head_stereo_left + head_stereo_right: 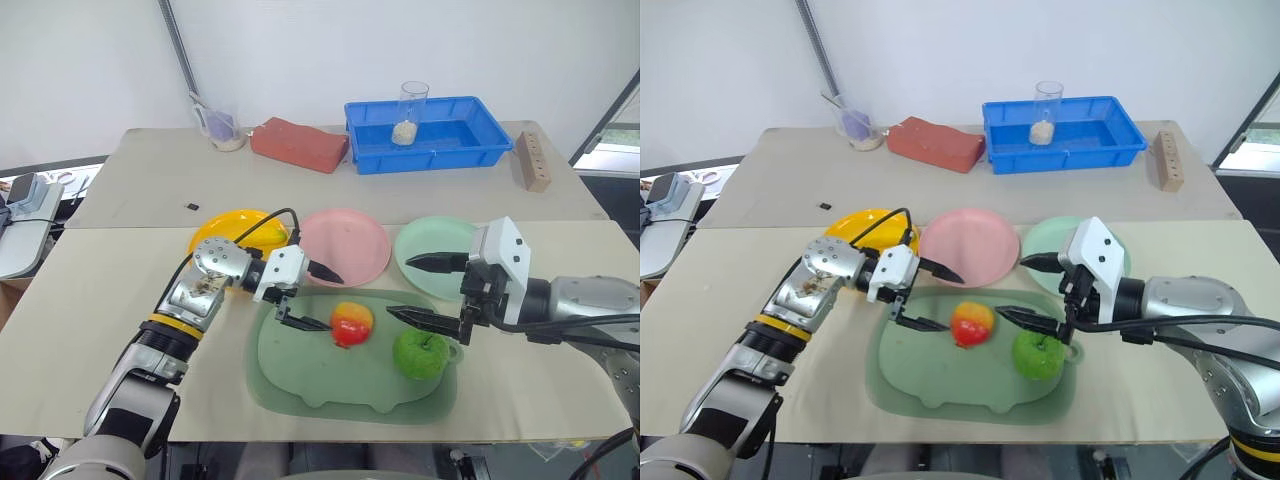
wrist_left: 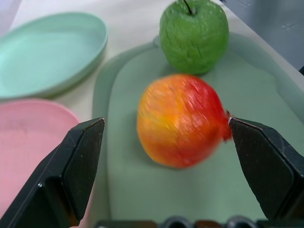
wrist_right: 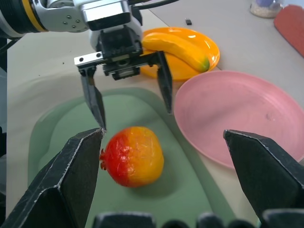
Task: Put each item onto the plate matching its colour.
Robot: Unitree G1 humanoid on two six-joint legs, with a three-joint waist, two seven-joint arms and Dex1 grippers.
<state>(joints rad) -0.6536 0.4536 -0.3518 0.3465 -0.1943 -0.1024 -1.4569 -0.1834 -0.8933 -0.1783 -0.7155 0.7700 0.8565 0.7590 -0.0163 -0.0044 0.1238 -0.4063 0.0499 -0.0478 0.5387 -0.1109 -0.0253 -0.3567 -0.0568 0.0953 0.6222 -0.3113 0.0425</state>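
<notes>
L gripper [image 1: 318,298] is open w/ its fingers either side of the red apple [image 1: 351,324] on the tray [image 1: 300,380], not yet touching; I'd ease in till the apple sits centred btwn the pads, then close and lift to the pink plate [image 1: 347,246]. R gripper [image 1: 428,290] hangs open by the green apple [image 1: 420,353]. Banana [image 3: 176,49] already on the yellow plate [image 3: 209,52].

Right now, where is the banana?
In the right wrist view, the banana lies on the yellow plate, beside the pink plate and behind the open left gripper.
</notes>
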